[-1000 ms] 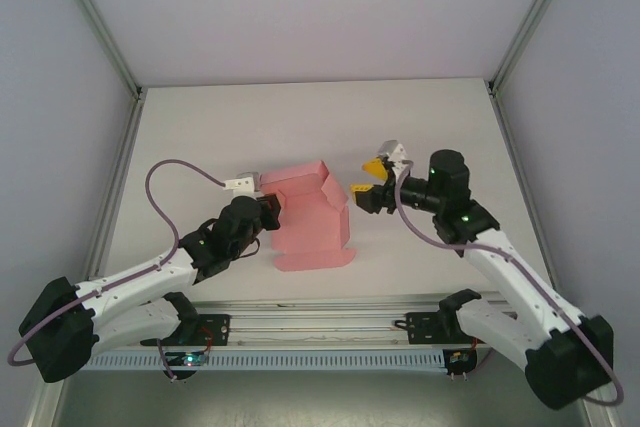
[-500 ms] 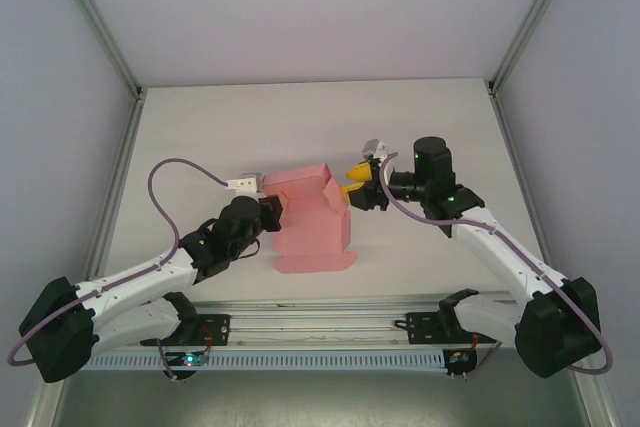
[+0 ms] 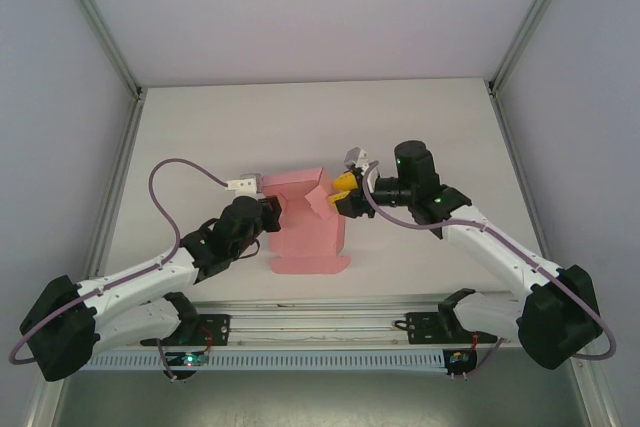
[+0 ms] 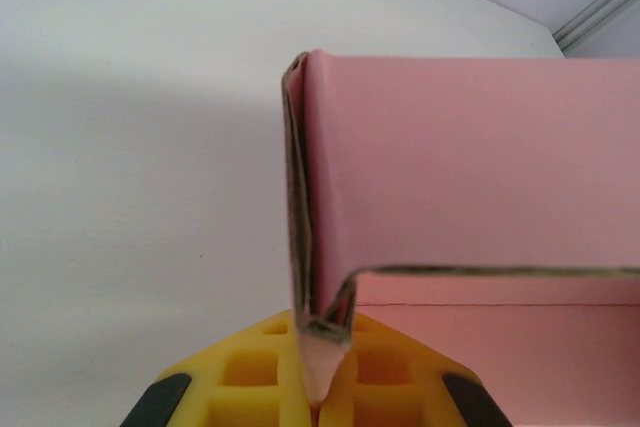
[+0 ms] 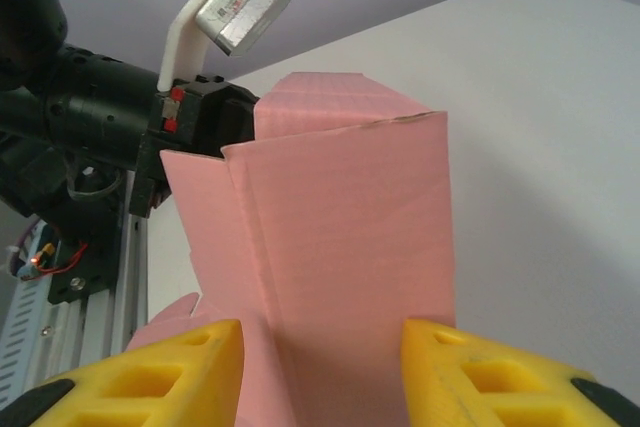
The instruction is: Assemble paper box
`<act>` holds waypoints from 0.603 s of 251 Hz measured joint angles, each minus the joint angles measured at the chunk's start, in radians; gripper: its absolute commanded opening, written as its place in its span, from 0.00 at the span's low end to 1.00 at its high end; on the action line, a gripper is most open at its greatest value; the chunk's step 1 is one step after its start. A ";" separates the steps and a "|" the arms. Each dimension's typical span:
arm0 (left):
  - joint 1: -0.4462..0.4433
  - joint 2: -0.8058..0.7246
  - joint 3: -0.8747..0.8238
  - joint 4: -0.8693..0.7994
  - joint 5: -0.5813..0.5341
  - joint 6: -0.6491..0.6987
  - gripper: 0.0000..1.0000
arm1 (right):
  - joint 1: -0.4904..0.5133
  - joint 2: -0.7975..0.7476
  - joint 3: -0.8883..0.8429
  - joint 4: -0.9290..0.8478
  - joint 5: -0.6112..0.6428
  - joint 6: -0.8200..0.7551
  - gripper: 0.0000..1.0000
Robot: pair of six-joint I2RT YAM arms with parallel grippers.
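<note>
Top external view finds the pink thin-card paper box (image 3: pixel 305 237), partly folded with panels raised at its far end, lying on the white table (image 3: pixel 420 127) between the two arms, closer to the grooved metal rail (image 3: pixel 320 332) at the near edge than to the back wall. The left gripper (image 3: pixel 272 209) meets the box's left side; the right gripper (image 3: pixel 343 197) reaches its far right corner. A purple cable (image 3: pixel 165 172) loops over the left arm, and slanted aluminium posts (image 3: pixel 95 22) frame the grey enclosure. From the left wrist, the left gripper (image 4: pixel 318 372) has its yellow pads pressed together, pinching a doubled fold at the corner of the box (image 4: pixel 450 167), with bare table (image 4: pixel 130 147) to the side. From the right wrist, the right gripper (image 5: pixel 320 367) holds its yellow fingers (image 5: pixel 160 367) apart on either side of an upright panel of the box (image 5: pixel 340 227); whether they press on it cannot be told. That panel blocks the rest of the box, and behind it sit the left arm's black wrist body (image 5: pixel 190 122) and a silver camera on a white bracket (image 5: pixel 240 7).
</note>
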 measured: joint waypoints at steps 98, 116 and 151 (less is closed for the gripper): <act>0.002 0.019 0.010 -0.024 -0.011 -0.003 0.00 | 0.100 0.013 0.024 -0.011 0.271 -0.015 0.52; 0.002 0.031 0.018 -0.035 -0.014 -0.003 0.00 | 0.117 0.020 0.025 -0.013 0.321 -0.017 0.52; 0.002 0.050 0.026 -0.043 -0.015 -0.008 0.00 | 0.165 0.038 0.035 -0.017 0.464 -0.018 0.49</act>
